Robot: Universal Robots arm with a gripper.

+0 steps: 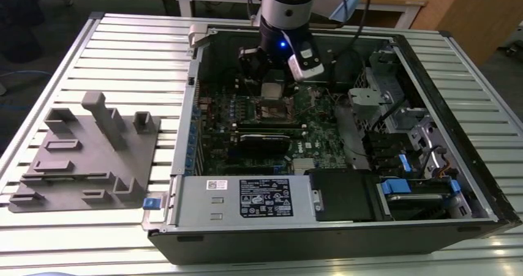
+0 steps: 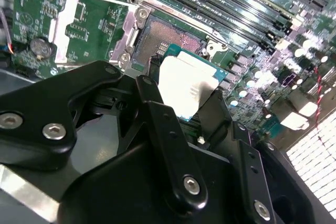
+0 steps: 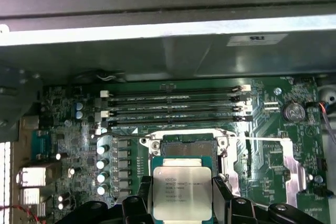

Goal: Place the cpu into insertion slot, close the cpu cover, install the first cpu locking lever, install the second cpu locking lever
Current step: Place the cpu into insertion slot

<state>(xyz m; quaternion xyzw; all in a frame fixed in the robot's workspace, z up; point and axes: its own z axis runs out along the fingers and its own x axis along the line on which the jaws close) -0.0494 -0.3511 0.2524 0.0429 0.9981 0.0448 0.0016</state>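
Right now the tool [image 3: 182, 188] is pinching the cpu [image 3: 182, 196] by two opposite edges, holding it flat, metal top up, just over the insertion slot [image 3: 188, 148]. The slot is sitting uncovered on the green motherboard [image 3: 273, 156] inside the open computer case [image 1: 327, 245], which is resting on the slatted surface [image 1: 122, 49].

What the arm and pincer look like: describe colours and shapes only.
The arm is a silver-grey cylinder ending in a black wrist with a blue light. The pincer has black, jointed links fastened with silver screws.
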